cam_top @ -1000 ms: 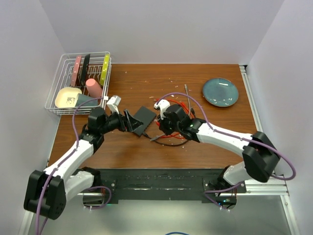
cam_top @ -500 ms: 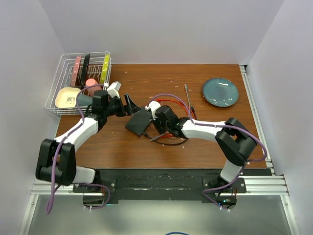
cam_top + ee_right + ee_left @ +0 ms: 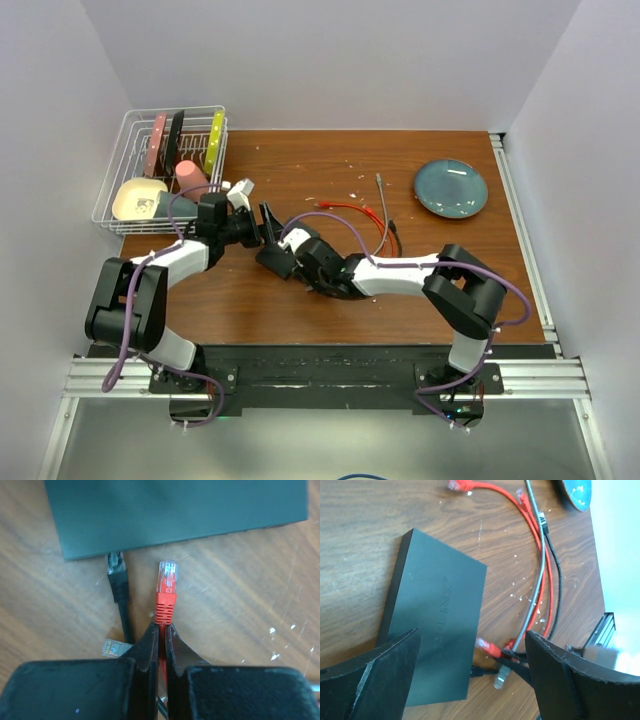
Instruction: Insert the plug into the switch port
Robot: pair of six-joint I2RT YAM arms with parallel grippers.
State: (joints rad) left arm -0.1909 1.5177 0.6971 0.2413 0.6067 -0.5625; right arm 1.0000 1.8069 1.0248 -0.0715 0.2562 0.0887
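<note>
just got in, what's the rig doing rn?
The right tool is shut on the red plug at the back of its boot, pointing it at the black switch. It isn't in yet: the tip sits short of the switch's edge, beside a black plug that meets that edge. The left tool is open by the switch, gripping nothing.

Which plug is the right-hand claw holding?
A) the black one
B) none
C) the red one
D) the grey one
C: the right gripper is closed on the cable just behind the red plug, whose tip points at the black box.
</note>
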